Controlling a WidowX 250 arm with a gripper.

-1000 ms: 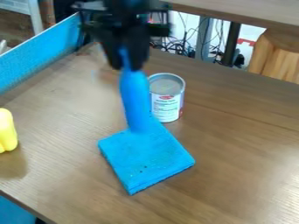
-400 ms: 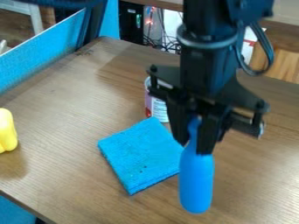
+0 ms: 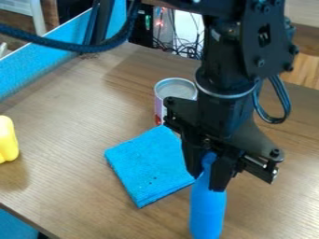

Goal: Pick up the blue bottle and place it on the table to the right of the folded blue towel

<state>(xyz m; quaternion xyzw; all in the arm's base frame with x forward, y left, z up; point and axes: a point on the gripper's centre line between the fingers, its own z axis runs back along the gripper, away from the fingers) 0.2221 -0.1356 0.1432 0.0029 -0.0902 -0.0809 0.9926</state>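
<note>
The black jaws (image 3: 213,179) are clamped around the narrow upper end of 1 blue bottle-shaped object (image 3: 207,210), with 1 dark finger on either side of it. This object hangs down below the jaws, its wider part lowest, over the near part of the brown wooden counter (image 3: 68,186). Just beside the jaws, toward the view's left, 1 folded blue cloth (image 3: 149,165) lies flat on the counter, 1 of its corners pointing toward the view's bottom edge and a few small dark specks on its top. Behind the jaws and slightly to their left stands 1 upright can (image 3: 175,88) with a grey top and a pale label, partly hidden by the arm; it is close to the cloth's far corner. Well apart from the jaws, at the view's left edge, is 1 yellow object (image 3: 7,140) with a rounded top, cut off by that edge. Farther off, behind the jaws and to the left, a bright blue panel (image 3: 44,58) runs along the counter's side, and beyond the counter's far edge there is a tangle of dark cables (image 3: 181,48).
</note>
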